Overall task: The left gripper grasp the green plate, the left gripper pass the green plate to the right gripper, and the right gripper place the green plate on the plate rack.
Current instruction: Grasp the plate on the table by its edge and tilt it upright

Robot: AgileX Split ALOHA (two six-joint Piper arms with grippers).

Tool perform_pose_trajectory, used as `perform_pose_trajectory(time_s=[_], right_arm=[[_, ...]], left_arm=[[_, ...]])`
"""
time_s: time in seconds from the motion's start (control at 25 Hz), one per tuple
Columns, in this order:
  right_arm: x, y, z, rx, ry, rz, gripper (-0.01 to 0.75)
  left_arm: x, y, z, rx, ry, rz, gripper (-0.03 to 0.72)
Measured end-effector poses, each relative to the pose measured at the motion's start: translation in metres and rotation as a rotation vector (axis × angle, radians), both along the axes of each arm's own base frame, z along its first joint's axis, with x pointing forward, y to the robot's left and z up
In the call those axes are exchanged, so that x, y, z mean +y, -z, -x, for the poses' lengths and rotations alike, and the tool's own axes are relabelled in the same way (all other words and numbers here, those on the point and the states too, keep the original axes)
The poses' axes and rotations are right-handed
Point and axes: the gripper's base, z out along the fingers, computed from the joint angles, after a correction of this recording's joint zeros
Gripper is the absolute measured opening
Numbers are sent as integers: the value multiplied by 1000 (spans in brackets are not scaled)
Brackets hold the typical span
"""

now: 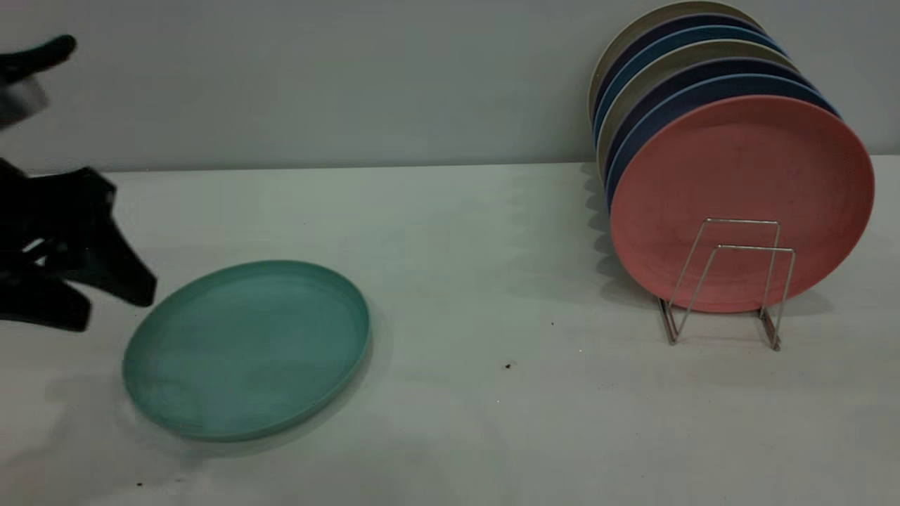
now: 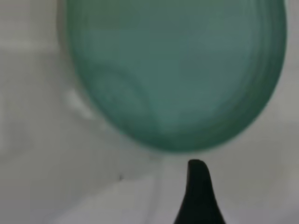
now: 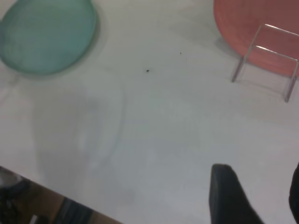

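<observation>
The green plate (image 1: pixel 246 348) lies flat on the white table at the front left. It also shows in the left wrist view (image 2: pixel 177 70) and the right wrist view (image 3: pixel 46 35). My left gripper (image 1: pixel 112 306) is open and empty just left of the plate's rim, apart from it; one of its fingers (image 2: pixel 198 191) shows in the left wrist view, close to the rim. My right gripper (image 3: pixel 259 191) is open and empty above bare table; it is out of the exterior view. The plate rack (image 1: pixel 731 281) stands at the right, also in the right wrist view (image 3: pixel 266 60).
A salmon-pink plate (image 1: pixel 738 190) stands upright in the rack, with several blue and beige plates (image 1: pixel 675 63) behind it. Two wire loops in front of the pink plate have nothing between them. A grey wall runs behind the table. The table's near edge (image 3: pixel 56 189) shows in the right wrist view.
</observation>
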Motion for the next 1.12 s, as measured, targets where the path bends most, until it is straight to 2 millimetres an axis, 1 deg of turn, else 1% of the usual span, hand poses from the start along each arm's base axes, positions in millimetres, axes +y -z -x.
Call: perform_pose_trajectory(time_s=[0.08, 0.2, 0.4, 0.48, 0.6, 0.68, 0.8, 1.12], right_arm=[[0, 0, -1, -2, 2, -1, 340], [0, 0, -1, -3, 2, -1, 340], [0, 0, -1, -4, 3, -6, 340], [0, 0, -1, -4, 4, -12, 340], [1, -1, -2, -10, 9, -23, 340], [1, -1, -2, -12, 11, -24, 340], [1, -1, -2, -13, 12, -25, 340], [1, -1, -2, -11, 11, -25, 340]], left_arm=[[8, 14, -10, 34, -28, 54, 568], [21, 32, -17, 52, -92, 100, 568], [47, 51, -19, 82, -197, 96, 568], [54, 60, -18, 99, -219, 95, 568], [55, 74, -21, 120, -222, 107, 568], [54, 86, -22, 137, -221, 127, 568], [51, 99, -25, 131, -215, 171, 568], [48, 119, -28, 99, -234, 228, 559]])
